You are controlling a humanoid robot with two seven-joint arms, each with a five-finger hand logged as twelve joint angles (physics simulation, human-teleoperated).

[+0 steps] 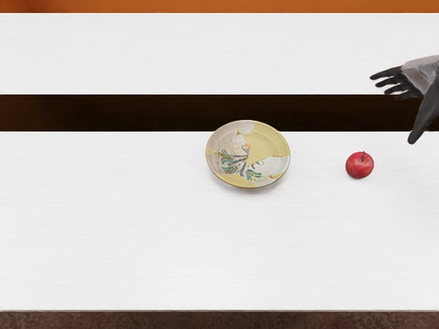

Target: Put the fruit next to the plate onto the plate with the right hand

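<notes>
Head view shows you nothing done: the red apple [359, 165] sits right of the plate [248, 155], your right hand [406, 83] spread, empty, beyond it.

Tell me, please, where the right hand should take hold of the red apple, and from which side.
Grip the apple around its widest middle, from above, fingers on opposite sides. It is round, stands stem up, apart from the plate, so a top grasp probably fits. The open right hand is beyond it, near the picture's right edge.
</notes>
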